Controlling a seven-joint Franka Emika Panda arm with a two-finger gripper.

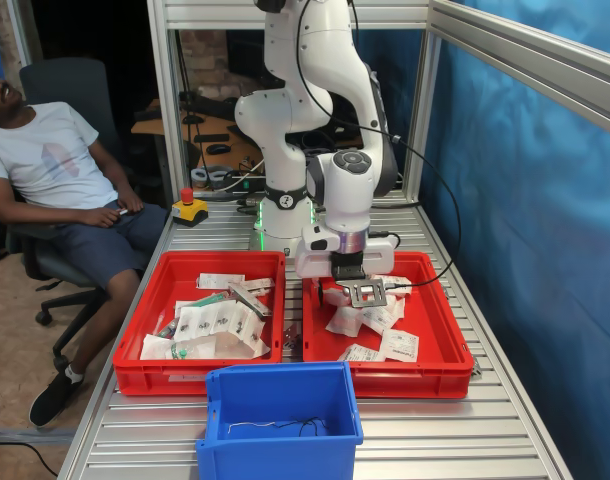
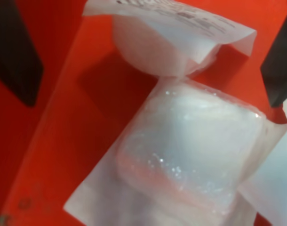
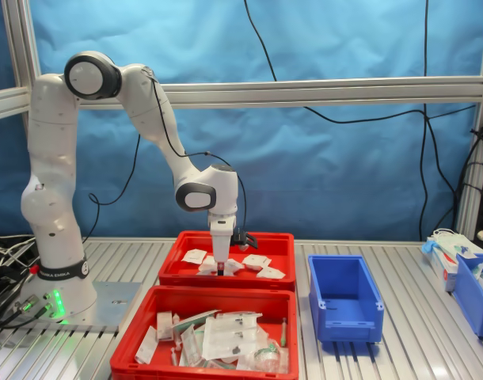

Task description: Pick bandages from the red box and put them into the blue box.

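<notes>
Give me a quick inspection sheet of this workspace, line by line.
Surface: ribbed metal table.
Job's things: red box with scattered bandages; blue box holds only a thin dark wire.
Clutter: second red tray heaped with long strips.
Claw: low in the red box, fingers either side of a packet, open.
Cables: black cable along the arm.
Surroundings: seated person, blue curtain.

arm bent downward, pincer (image 3: 221, 271) lowered, fingers spread

Glossy crinkled film bandages (image 2: 190, 155); smooth plastic red box (image 1: 440, 345)
</notes>
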